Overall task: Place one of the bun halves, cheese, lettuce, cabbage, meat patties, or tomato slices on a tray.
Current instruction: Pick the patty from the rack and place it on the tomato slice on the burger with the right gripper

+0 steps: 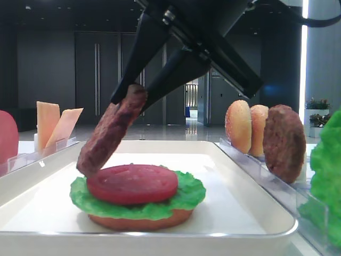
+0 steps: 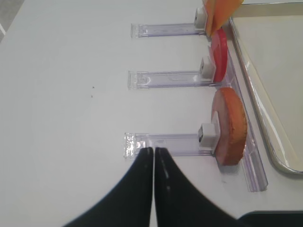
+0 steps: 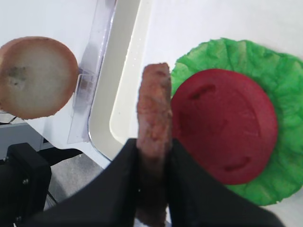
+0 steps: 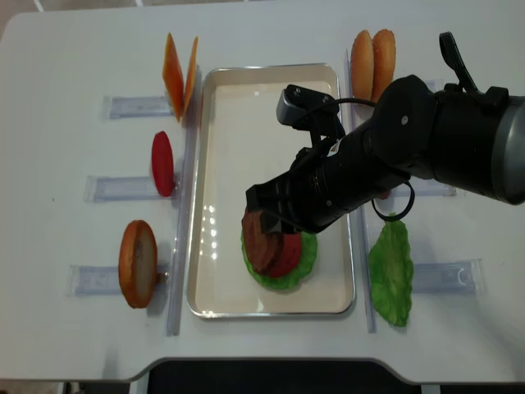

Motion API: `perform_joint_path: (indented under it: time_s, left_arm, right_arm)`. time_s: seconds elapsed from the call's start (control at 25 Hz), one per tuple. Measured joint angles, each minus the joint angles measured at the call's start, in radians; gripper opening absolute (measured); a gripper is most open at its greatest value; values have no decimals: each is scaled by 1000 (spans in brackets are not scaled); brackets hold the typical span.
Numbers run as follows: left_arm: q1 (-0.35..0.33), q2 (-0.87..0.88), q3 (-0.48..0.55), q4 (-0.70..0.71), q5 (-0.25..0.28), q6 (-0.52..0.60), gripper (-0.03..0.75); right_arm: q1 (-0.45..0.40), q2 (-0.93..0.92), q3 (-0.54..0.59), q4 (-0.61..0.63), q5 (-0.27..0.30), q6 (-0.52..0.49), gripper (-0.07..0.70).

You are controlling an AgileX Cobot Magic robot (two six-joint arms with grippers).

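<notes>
On the white tray (image 4: 215, 156) lies a stack: a bun half (image 1: 139, 221) at the bottom, frilly green lettuce (image 1: 187, 196) on it, and a red tomato slice (image 1: 132, 184) on top. My right gripper (image 1: 130, 97) is shut on a dark brown meat patty (image 1: 109, 137), gripping its upper edge. The patty hangs tilted, its lower edge just above the tomato's left side. In the right wrist view the patty (image 3: 154, 106) stands edge-on between the black fingers (image 3: 124, 165). My left gripper (image 2: 154, 150) is shut and empty over the table, beside a clear rack (image 2: 163, 142).
Left of the tray, clear racks hold cheese slices (image 4: 179, 66), a tomato slice (image 4: 162, 162) and a bun half (image 4: 138, 263). Right of it stand two bun halves (image 4: 371, 53), another patty (image 1: 285, 143) and lettuce (image 4: 392, 275). My right arm (image 4: 426, 139) reaches over the tray's right side.
</notes>
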Motion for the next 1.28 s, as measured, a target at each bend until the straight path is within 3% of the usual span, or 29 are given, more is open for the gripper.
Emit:
perform_joint_path:
  time_s: [1.28]
  left_arm:
    - [0,0,0,0,0,0,0]
  right_arm:
    - [-3,0,0,-19,0,-6,123]
